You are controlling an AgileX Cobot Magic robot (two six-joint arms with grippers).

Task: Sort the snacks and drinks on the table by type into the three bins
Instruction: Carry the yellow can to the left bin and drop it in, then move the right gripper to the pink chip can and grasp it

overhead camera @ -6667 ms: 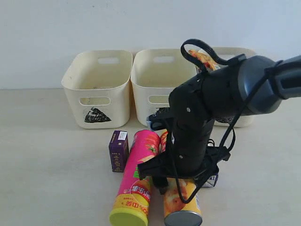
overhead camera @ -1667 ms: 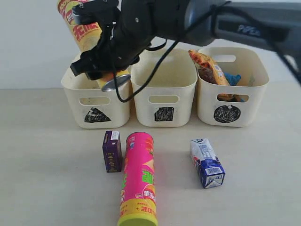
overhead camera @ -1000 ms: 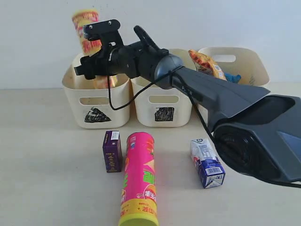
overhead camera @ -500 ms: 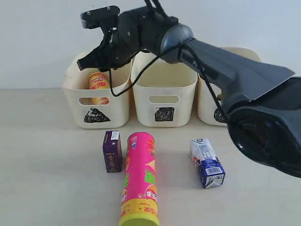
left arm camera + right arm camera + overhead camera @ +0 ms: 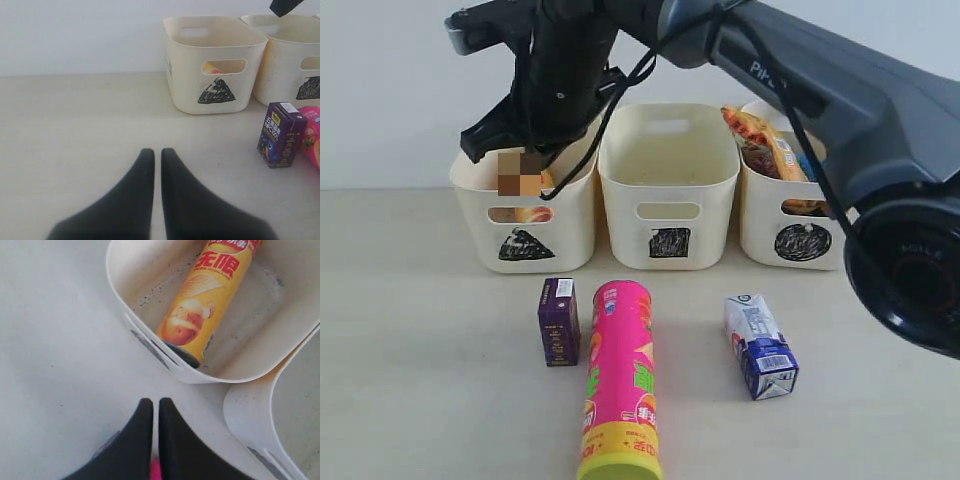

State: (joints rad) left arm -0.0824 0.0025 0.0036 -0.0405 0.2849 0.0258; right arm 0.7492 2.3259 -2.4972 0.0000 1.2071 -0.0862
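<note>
We record three cream bins in a row at the back of the table, marked in black from left to right in the exterior view: a triangle bin, a square bin and a circle bin. The orange-yellow chip tube lies slanted inside the triangle bin, its metal end against the near wall; a patch of it shows through that bin's handle slot. We see nothing inside the part of the square bin that is visible. An orange foil bag sticks up above the rim of the circle bin. In front of the bins, the pink chip tube lies on its side on the table with its yellow-green lid towards the camera. The dark purple carton stands upright just beside it on the left. The white and blue carton lies on its side to the right, well apart from the tube. The right arm reaches across the row, and the right gripper hangs above the triangle bin, its two fingers pressed together with nothing between them. The left gripper is well above the bare table, off to the left and well short of the triangle bin and the purple carton, and is likewise clenched on nothing.
</note>
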